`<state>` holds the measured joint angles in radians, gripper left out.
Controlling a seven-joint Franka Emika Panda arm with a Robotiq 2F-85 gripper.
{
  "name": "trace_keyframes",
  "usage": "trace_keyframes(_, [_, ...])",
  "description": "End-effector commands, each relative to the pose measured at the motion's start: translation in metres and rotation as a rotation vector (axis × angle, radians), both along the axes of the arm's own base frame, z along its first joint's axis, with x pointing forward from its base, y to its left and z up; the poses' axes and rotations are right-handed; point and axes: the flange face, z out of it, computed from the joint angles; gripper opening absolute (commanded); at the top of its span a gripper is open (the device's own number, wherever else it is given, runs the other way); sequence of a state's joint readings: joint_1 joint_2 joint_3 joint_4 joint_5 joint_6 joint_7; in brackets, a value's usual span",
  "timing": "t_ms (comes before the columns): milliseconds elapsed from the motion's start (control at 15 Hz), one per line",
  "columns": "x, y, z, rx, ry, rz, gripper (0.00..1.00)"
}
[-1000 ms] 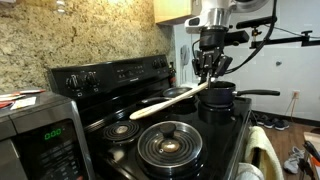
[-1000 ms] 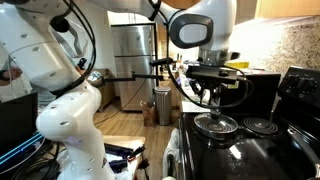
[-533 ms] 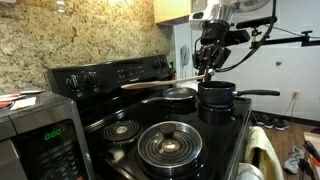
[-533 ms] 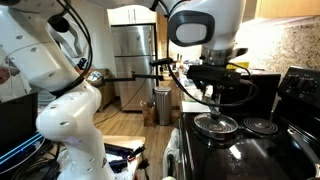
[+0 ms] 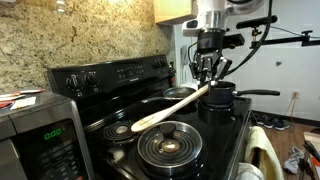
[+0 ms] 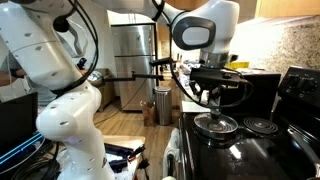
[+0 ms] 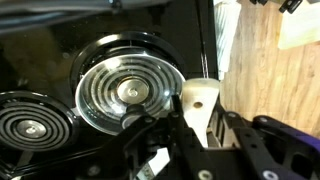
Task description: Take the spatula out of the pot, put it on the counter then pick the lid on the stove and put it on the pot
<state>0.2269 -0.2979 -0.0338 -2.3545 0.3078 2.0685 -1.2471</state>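
The spatula (image 5: pixel 168 107) is gripped at its upper end by the closed pincer (image 5: pixel 207 72) and is held slanting over the stove (image 5: pixel 110 75), just beside the pot (image 5: pixel 218 100). The lid (image 5: pixel 168 146) is seen lying on a front burner.

Speckled granite backsplash (image 5: pixel 90 35), wood cabinet (image 5: pixel 172 10) above; steel fridge (image 6: pixel 132 60), white wall (image 5: pixel 292 75).
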Motion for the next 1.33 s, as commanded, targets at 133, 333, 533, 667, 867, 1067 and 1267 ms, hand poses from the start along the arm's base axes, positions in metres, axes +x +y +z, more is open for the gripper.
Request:
trace_keyframes(133, [0.006, 0.032, -0.013, -0.053, 0.015, 0.082, 0.29])
trace_keyframes(333, [0.010, 0.039, -0.015, -0.060, 0.017, 0.098, 0.29])
trace_keyframes(533, [0.012, 0.043, -0.012, -0.083, 0.002, 0.116, 0.07])
trace_keyframes(667, [0.015, 0.064, -0.014, -0.114, -0.023, 0.179, 0.07])
trace_keyframes(867, [0.024, 0.109, -0.015, -0.113, -0.066, 0.275, 0.07])
trace_keyframes(1067, [0.029, 0.157, -0.021, -0.083, -0.111, 0.359, 0.07])
trace_keyframes(1267, [0.036, 0.197, -0.042, -0.044, -0.108, 0.442, 0.07])
